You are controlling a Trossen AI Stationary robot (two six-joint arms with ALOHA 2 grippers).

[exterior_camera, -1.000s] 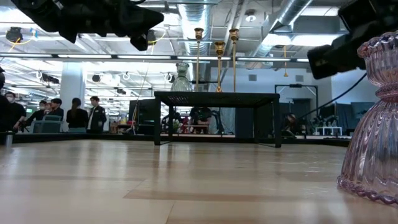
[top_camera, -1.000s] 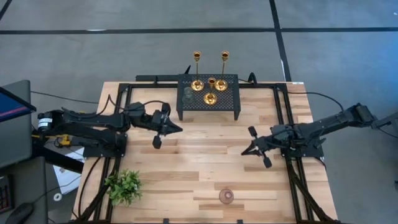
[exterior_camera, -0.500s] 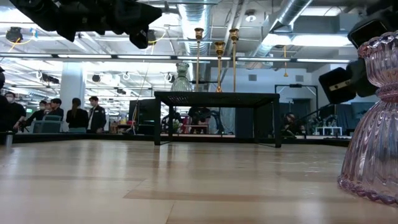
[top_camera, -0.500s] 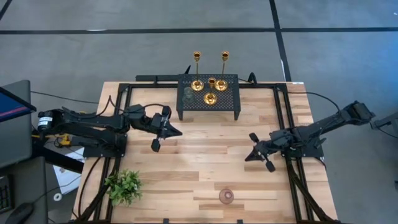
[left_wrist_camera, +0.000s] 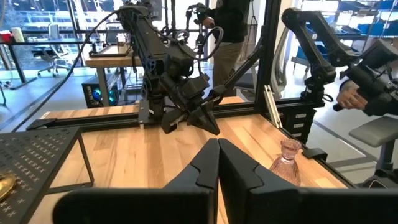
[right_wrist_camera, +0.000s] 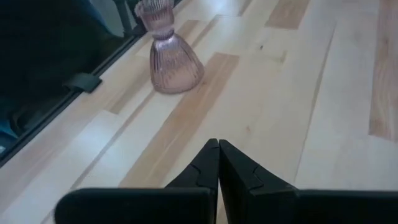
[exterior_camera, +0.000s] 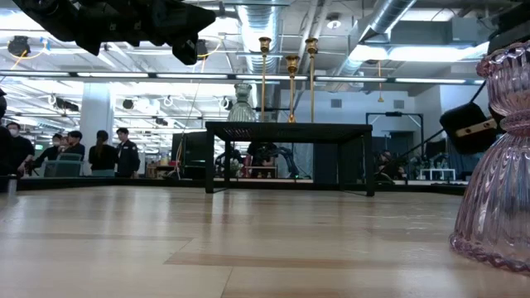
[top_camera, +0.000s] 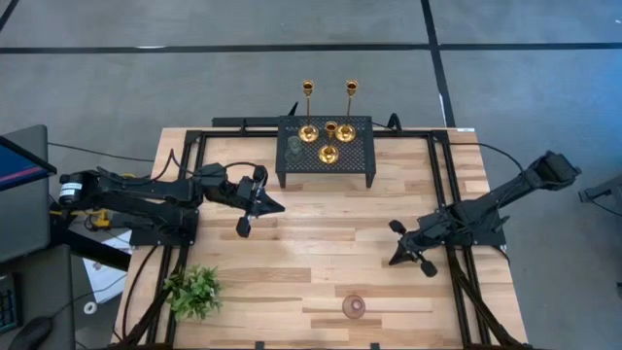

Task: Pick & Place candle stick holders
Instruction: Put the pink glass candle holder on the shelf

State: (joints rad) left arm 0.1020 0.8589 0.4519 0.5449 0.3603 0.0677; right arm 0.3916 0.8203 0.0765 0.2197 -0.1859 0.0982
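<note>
Three gold candlesticks [top_camera: 328, 153] and a grey-green cup [top_camera: 293, 146] stand on their bases on top of the black rack [top_camera: 358, 160] at the far middle; they also show in the low view [exterior_camera: 291, 87]. A pinkish ribbed glass holder [top_camera: 354, 307] stands upright on the table near the near edge, close in the low view [exterior_camera: 497, 165]. My right gripper [top_camera: 393, 260] is shut and empty, right of and beyond the pink holder [right_wrist_camera: 169, 53]. My left gripper [top_camera: 280, 206] is shut and empty, above the table in front of the rack's left end.
A small leafy plant [top_camera: 194, 290] stands at the near left. Black frame rails [top_camera: 457, 282] run along the table's sides. Bare wood lies between the rack and the pink holder. People stand in the room beyond [exterior_camera: 103, 153].
My right gripper has gone toward the table's near edge and lower, closer to the pink holder, its fingers staying shut. The pink holder and the things on the rack have stayed where they were.
</note>
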